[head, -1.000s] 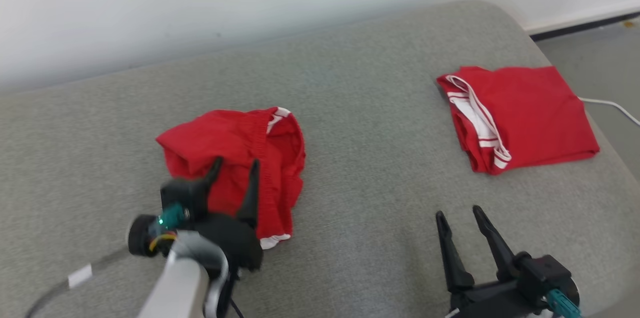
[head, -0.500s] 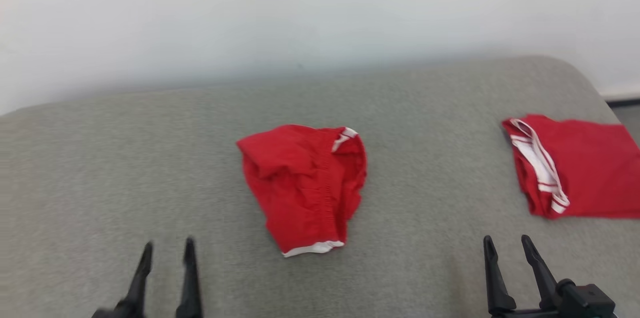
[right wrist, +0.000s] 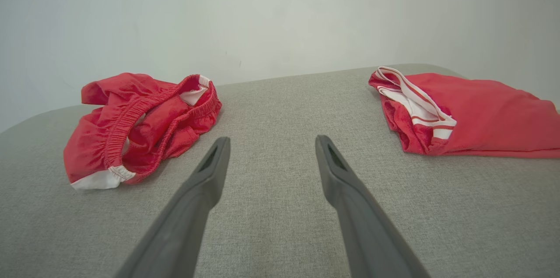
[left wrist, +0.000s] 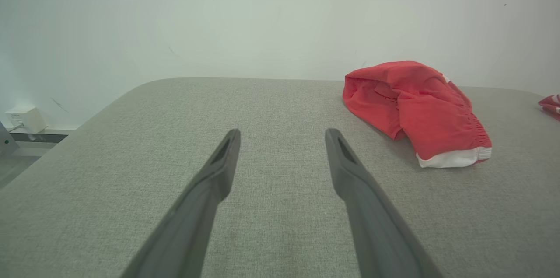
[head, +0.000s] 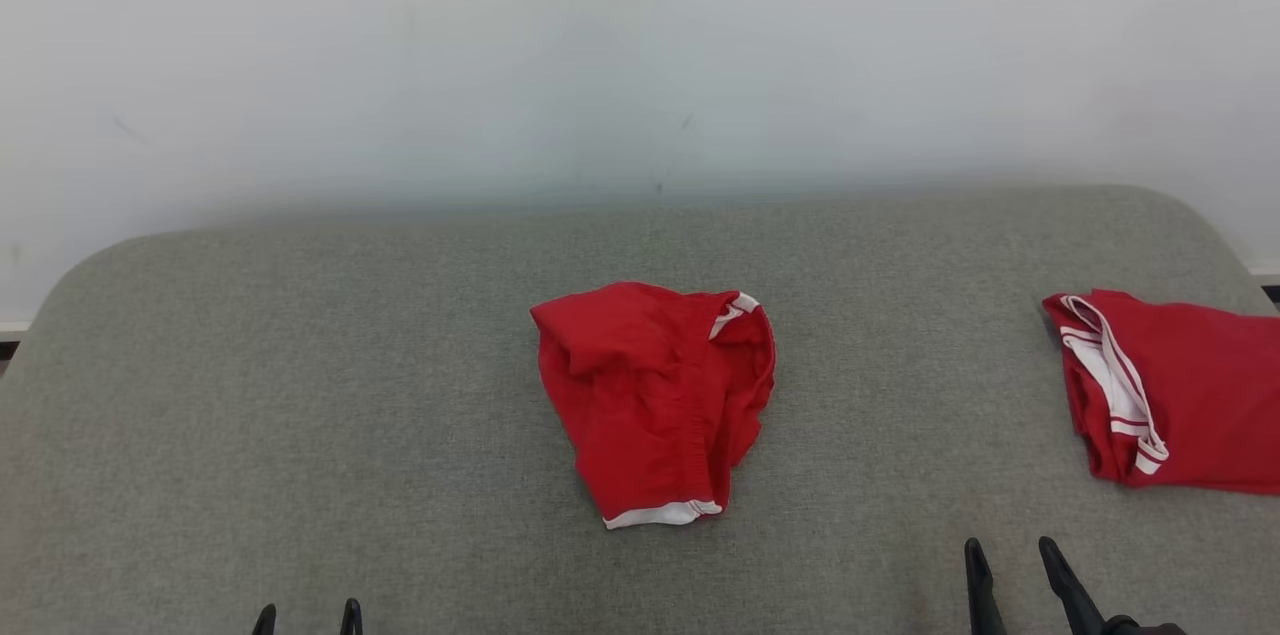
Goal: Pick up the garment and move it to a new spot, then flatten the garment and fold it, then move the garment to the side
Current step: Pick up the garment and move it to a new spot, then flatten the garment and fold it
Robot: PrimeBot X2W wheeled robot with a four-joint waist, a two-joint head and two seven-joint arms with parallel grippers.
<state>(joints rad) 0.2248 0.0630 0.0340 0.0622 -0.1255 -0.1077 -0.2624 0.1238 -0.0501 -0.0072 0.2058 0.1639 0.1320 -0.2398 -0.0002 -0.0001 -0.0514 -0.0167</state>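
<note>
1. Left hand (head: 307, 618): the two dark fingers are seen spread wide, with nothing held between them. They are pointed out across the grey upholstered surface (head: 300, 415).
2. Right hand (head: 1010, 553): its fingers are likewise spread and nothing is gripped. The tips are aimed toward the white wall (head: 640, 45).
3. The crumpled red garment (head: 650, 400), with white trim and an elastic waistband, is found lying loose on the surface, forward of both hands. It is placed ahead and to the right of the left hand, and ahead and to the left of the right hand. It is touched by neither.
4. The garment is bunched, not flattened. A white hem is turned toward the hands.
5. A second red garment (head: 1190, 395), white-striped and folded flat, is noted ahead and to the right of the right hand, well apart from the crumpled one.
6. A small white box (left wrist: 24, 118) is seen at the foot of the wall, far to the left of the left hand and beyond the surface's edge.
</note>
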